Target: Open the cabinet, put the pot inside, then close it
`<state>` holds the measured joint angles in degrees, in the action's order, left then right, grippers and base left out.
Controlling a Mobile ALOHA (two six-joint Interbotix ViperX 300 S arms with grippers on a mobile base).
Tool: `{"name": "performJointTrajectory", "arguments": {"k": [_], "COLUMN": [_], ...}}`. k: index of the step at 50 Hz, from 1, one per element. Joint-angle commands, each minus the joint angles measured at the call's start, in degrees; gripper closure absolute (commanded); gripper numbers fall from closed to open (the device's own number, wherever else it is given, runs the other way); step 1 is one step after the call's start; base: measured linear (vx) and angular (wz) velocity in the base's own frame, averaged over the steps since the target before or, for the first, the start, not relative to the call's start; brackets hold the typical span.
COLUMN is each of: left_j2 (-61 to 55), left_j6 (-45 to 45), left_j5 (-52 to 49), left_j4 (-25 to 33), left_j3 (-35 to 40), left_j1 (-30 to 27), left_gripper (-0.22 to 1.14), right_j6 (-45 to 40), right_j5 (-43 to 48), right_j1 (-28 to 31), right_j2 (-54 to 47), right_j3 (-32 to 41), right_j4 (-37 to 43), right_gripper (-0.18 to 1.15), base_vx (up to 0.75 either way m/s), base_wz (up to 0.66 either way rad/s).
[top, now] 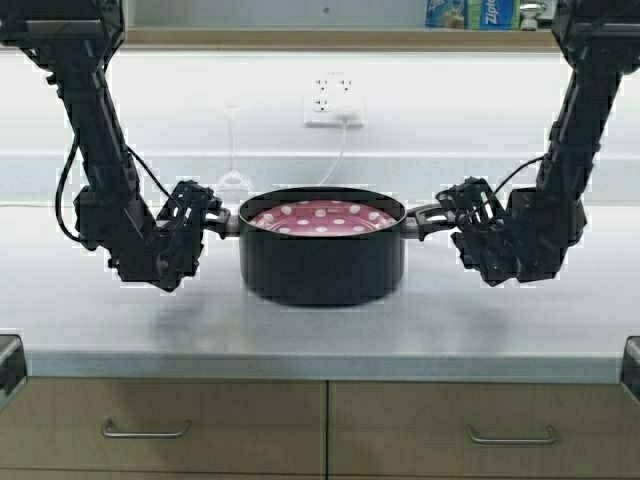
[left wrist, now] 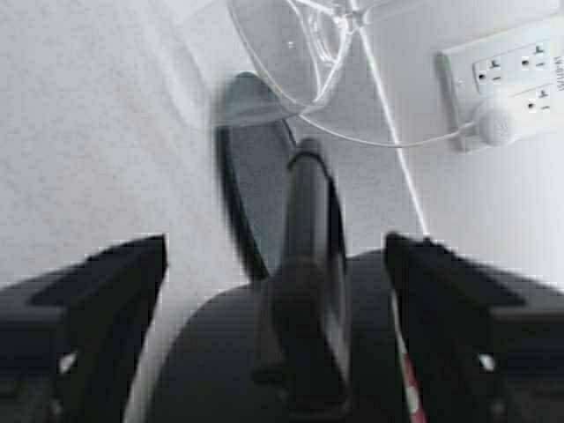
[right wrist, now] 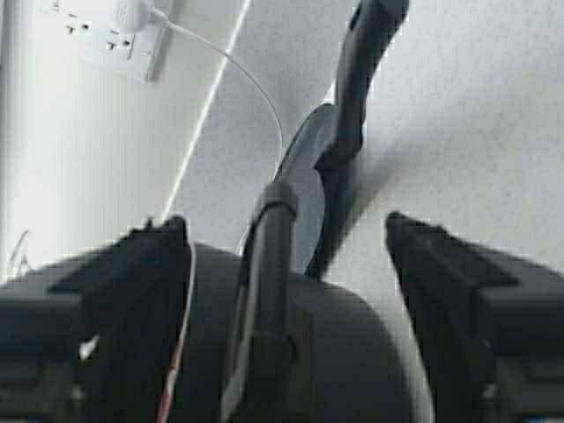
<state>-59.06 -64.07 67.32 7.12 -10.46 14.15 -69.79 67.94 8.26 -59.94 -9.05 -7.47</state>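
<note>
The black pot (top: 322, 262), pink-red inside with white dots, stands on the grey counter (top: 300, 335) midway between my arms. My left gripper (top: 207, 222) is open around the pot's left side handle (left wrist: 304, 264), one finger on each side and a gap to both. My right gripper (top: 447, 215) is open the same way around the right side handle (right wrist: 269, 273). In the wrist views the left gripper (left wrist: 275, 256) and the right gripper (right wrist: 284, 231) each straddle a handle without touching it. Of the cabinet only the wooden shelf (top: 330, 38) shows along the top edge; its doors are out of view.
A white wall outlet (top: 333, 104) with a plug and cable sits behind the pot. A clear glass item (left wrist: 282, 62) stands near the wall. Boxes (top: 470, 13) rest on the shelf. Base cupboards with bar handles (top: 146, 431) lie below the counter edge.
</note>
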Motion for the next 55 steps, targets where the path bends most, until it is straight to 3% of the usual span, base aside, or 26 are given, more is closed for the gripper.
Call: {"name": "performJointTrajectory", "arguments": {"k": [1,20,26,32,37,40,43,49,55], "left_j2": [0.88,1.05,1.49,1.76,1.85,1.76,1.85,2.37,3.87], "left_j6": [0.26,0.18,0.09,0.0,-0.09,0.09,0.09,0.0,0.09], "left_j5": [0.7,1.41,1.41,1.41,1.05,0.97,0.88,0.97,1.76], "left_j4": [-0.88,-1.14,-1.23,-1.23,-0.62,0.26,0.62,0.7,0.7], "left_j3": [1.14,0.62,0.18,-0.35,-0.97,-1.14,-1.32,-2.29,-5.1], "left_j1": [-0.44,-0.53,-0.53,-0.53,-0.53,-0.53,-0.53,-0.53,-0.53], "left_gripper": [-0.11,-0.08,0.05,0.39,0.84,1.0,0.98,0.87,0.89], "right_j6": [-0.09,-1.23,-2.72,-2.9,-2.81,-2.37,-2.11,-1.58,-1.85], "right_j5": [-1.49,-1.67,-1.58,-1.58,-1.58,-1.32,-1.14,0.0,5.45], "right_j1": [0.09,-1.14,-1.14,-1.14,-1.14,-1.14,-1.14,-1.14,-1.05], "right_j2": [1.14,1.23,1.14,1.05,1.05,1.05,1.05,1.49,2.11], "right_j3": [1.93,1.85,0.18,-0.7,-1.85,-2.9,-3.43,-4.13,-5.98], "right_j4": [-0.79,-5.98,-5.98,-6.24,-6.24,-6.33,-6.24,-6.24,-6.24], "right_gripper": [-0.02,-0.01,0.02,0.25,0.68,0.94,1.04,0.89,0.91], "base_vx": [0.03,0.03,0.02,0.0,0.0,0.0,0.0,0.0,0.0], "base_wz": [0.0,0.0,0.0,0.0,0.0,0.0,0.0,0.0,0.0]}}
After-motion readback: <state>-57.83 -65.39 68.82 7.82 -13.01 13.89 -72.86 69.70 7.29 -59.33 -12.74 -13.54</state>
